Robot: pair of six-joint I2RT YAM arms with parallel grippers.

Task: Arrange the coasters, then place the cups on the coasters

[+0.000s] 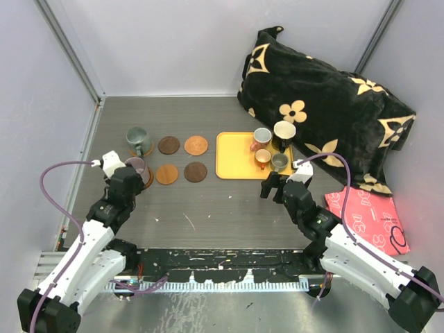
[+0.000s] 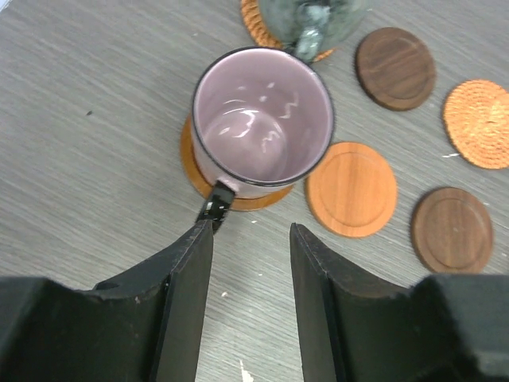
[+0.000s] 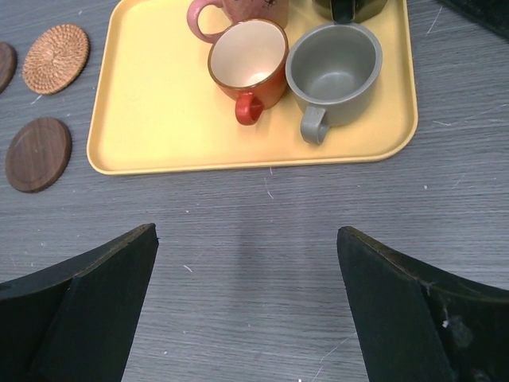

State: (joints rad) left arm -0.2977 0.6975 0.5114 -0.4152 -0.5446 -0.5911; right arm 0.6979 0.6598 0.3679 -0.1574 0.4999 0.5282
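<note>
The purple mug [image 2: 262, 127] stands on an orange coaster [image 2: 238, 199], its black handle just ahead of my left gripper's [image 2: 250, 231] left fingertip. That gripper is open with bare table between its fingers. The grey-green mug [image 2: 310, 20] sits on a woven coaster [image 2: 254, 24] behind. Several bare coasters lie to the right: dark [image 2: 395, 68], woven [image 2: 479, 123], light wood [image 2: 351, 189], dark [image 2: 452, 229]. On the yellow tray [image 3: 159, 119] stand the orange cup [image 3: 248, 60], grey cup [image 3: 334, 72], pink cup [image 3: 231, 12] and black cup [image 3: 350, 8]. My right gripper [image 3: 246, 235] hangs wide open before the tray's near edge.
A black floral pillow [image 1: 319, 111] lies at the back right, close behind the tray. A pink patterned bag [image 1: 368, 218] lies by the right arm. White walls close in the table on the left, back and right.
</note>
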